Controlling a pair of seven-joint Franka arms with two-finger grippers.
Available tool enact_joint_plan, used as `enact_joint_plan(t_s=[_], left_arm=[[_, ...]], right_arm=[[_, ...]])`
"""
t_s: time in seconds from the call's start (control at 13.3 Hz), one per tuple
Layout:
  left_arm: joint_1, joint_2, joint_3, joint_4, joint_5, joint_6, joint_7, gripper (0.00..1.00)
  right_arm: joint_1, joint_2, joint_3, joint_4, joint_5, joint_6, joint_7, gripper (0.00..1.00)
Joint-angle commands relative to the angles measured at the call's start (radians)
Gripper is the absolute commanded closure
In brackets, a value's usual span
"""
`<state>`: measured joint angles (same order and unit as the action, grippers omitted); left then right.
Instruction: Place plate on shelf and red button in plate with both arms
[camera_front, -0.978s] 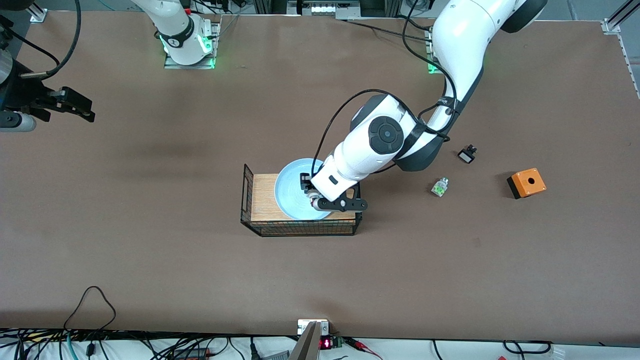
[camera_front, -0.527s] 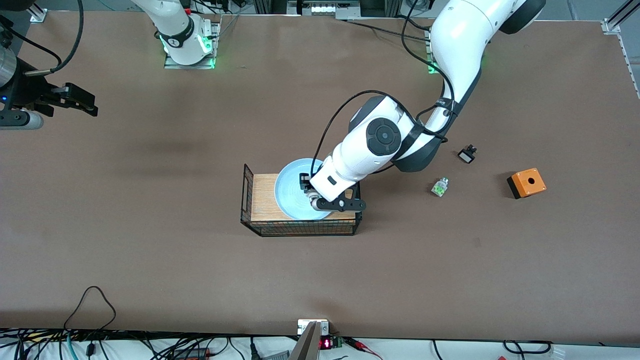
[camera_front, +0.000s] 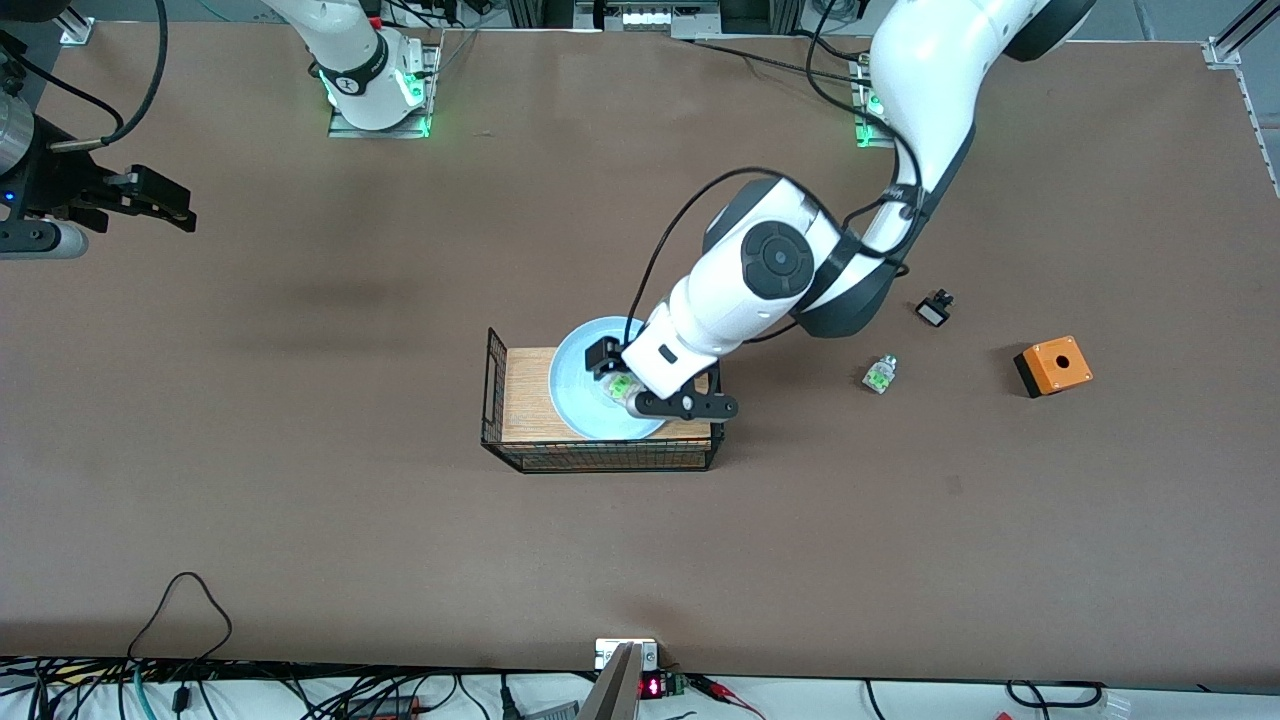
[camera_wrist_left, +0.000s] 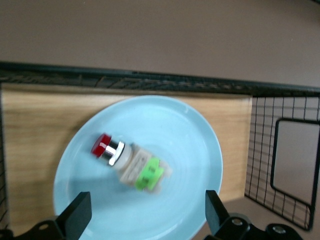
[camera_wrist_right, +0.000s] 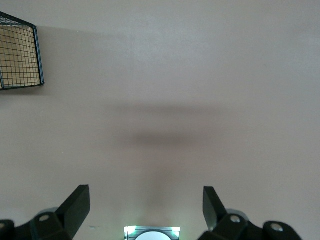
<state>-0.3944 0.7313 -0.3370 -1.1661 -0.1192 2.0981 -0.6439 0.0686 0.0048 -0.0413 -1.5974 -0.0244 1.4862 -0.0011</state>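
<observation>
The pale blue plate (camera_front: 572, 388) lies in a wire basket (camera_front: 492, 400) on its wooden floor. The red button (camera_front: 622, 389) rests on its side on the plate, red cap at one end and green block at the other; the left wrist view shows the red button (camera_wrist_left: 129, 162) on the plate (camera_wrist_left: 192, 135) too. My left gripper (camera_front: 618, 378) hovers just over it, open, fingers (camera_wrist_left: 76, 216) apart on either side and touching nothing. My right gripper (camera_front: 150, 205) waits open over bare table at the right arm's end; in its wrist view the right gripper (camera_wrist_right: 145, 207) is empty.
Toward the left arm's end lie a white-green part with no red cap (camera_front: 879, 374), a small black part (camera_front: 934, 308) and an orange box with a hole (camera_front: 1053, 366). The basket's wire walls (camera_wrist_left: 260, 142) stand around the plate. A basket corner (camera_wrist_right: 20, 50) shows in the right wrist view.
My left gripper has opened and let go of the red button, which now lies on the plate; the hand has drawn up a little. The right gripper shifted slightly, then held still.
</observation>
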Motion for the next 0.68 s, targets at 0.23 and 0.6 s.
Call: enact_joint_plan(t_s=[0.23,0.6], left_arm=[[0.1,-0.216,0.007,-0.007,0.041,-0.396,0.003,0.0],[0.219,-0.312,0.007,-0.003,0.141,-0.673,0.332,0.0]], right_arm=[[0.0,-0.003,0.001,0.014,0.014,-0.015,-0.003,0.0],[0.0,-0.003,0.001,0.014,0.014,-0.015,0.0,0.0]])
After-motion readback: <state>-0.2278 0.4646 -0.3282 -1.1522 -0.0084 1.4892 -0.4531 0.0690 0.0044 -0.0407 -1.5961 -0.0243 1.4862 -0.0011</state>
